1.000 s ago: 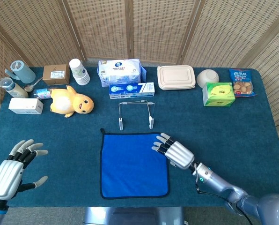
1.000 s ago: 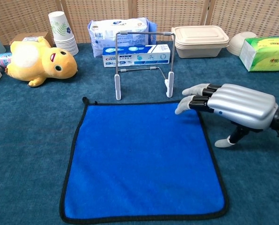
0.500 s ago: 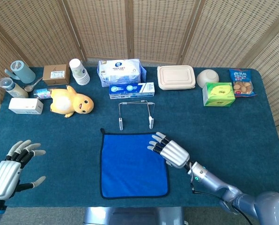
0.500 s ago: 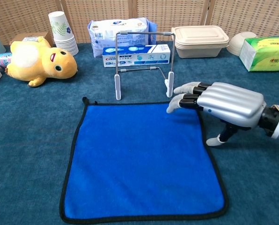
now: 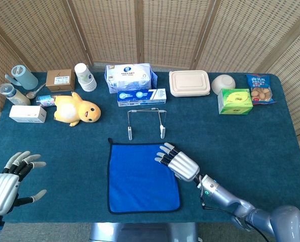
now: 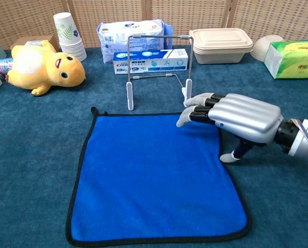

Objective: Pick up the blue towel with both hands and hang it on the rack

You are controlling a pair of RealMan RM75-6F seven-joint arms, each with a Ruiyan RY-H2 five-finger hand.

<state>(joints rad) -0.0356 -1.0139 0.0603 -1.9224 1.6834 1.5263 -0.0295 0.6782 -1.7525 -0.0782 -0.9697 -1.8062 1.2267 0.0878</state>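
Note:
The blue towel (image 5: 142, 176) (image 6: 154, 175) lies flat on the table, square with a dark border and a small loop at its far left corner. Just beyond it stands the small wire rack (image 5: 146, 121) (image 6: 158, 70) on white feet. My right hand (image 5: 179, 162) (image 6: 236, 118) hovers palm down over the towel's far right corner, fingers stretched out and apart, thumb hanging down beside the right edge; it holds nothing. My left hand (image 5: 9, 181) is open at the table's near left, well away from the towel, and shows only in the head view.
A yellow plush duck (image 5: 77, 110) (image 6: 40, 67) lies left of the rack. Behind the rack sit a toothpaste box (image 5: 141, 97) and a tissue pack (image 5: 131, 76). Paper cups (image 5: 84, 76), boxes, a lidded container (image 5: 189, 83), a bowl (image 5: 223, 83) and a green box (image 5: 234, 101) line the far edge.
My right hand has slid left and a little forward, from beside the towel's right edge to over its far right corner. The left hand has drifted slightly back and left.

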